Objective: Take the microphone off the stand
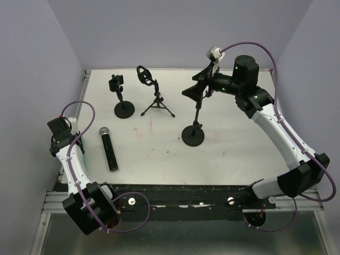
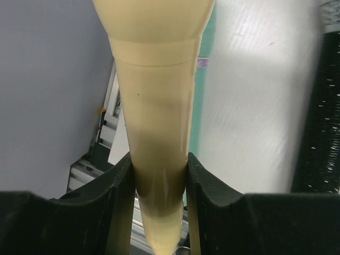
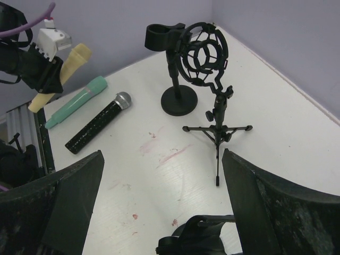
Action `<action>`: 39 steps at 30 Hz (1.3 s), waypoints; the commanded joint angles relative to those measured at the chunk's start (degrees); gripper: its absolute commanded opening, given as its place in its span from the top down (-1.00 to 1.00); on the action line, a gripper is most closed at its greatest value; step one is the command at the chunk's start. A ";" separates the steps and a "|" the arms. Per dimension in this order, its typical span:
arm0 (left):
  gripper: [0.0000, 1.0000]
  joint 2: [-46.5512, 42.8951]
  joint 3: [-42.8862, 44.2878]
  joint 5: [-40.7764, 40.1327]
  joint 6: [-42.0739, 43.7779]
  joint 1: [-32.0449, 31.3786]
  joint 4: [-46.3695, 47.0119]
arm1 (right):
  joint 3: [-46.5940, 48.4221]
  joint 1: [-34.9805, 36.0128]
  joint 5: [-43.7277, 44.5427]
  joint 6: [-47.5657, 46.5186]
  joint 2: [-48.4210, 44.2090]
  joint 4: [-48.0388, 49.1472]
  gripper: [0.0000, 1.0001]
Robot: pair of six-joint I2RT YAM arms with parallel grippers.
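Observation:
My left gripper (image 2: pixel 159 159) is shut on a cream microphone (image 2: pixel 156 101) and holds it at the table's left edge; this also shows in the right wrist view (image 3: pixel 71 61). My right gripper (image 3: pixel 162 154) is open and empty, hovering over the empty clip (image 3: pixel 194 239) of a round-base stand (image 1: pixel 193 134). In the top view the right gripper (image 1: pixel 192 91) sits at that stand's top. A second round-base stand (image 1: pixel 123 98) with an empty clip and a tripod stand (image 1: pixel 155 98) with an empty shock mount stand at the back.
A black microphone (image 1: pixel 108 149) lies on the table left of centre. A teal microphone (image 3: pixel 77 101) lies next to it, near the left edge. Purple walls close in the back and sides. A metal rail (image 1: pixel 175 191) runs along the near edge.

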 commanded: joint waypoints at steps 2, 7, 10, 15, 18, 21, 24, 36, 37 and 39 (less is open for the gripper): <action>1.00 2.62 -2.18 -4.83 1.76 5.18 6.40 | 1.87 0.06 0.69 -0.27 1.04 -1.84 -1.00; 1.00 10.08 -2.18 -5.46 1.85 7.73 9.65 | 0.99 0.06 0.95 -0.62 0.42 -1.84 -1.00; 1.00 15.71 -0.52 -3.18 0.54 8.09 11.67 | 0.03 0.06 1.22 -1.24 -0.19 -2.54 -1.00; 1.00 22.13 3.09 5.59 -1.49 8.00 10.71 | 0.55 0.06 0.86 -2.30 -0.37 -3.69 -0.99; 1.00 24.16 3.35 8.51 -1.05 7.56 10.18 | 0.03 0.06 1.22 -2.73 -0.54 -3.68 -0.99; 0.89 26.09 3.44 9.57 -0.88 7.47 9.48 | -0.76 0.15 1.22 -3.26 -0.98 -3.77 -1.00; 0.70 27.15 3.09 10.62 -0.35 7.47 9.39 | -1.21 -0.03 1.48 -3.96 -1.42 -3.77 -0.99; -0.08 27.68 2.39 11.42 0.00 7.39 9.13 | -1.03 0.06 1.31 -4.49 -1.25 -3.77 -0.99; -0.10 27.76 2.39 11.33 0.00 7.30 9.04 | -1.20 0.06 1.04 -4.49 -1.25 -3.77 -1.00; -0.16 27.68 2.30 11.15 0.09 7.30 9.04 | -1.12 0.06 0.96 -4.49 -1.25 -3.60 -1.00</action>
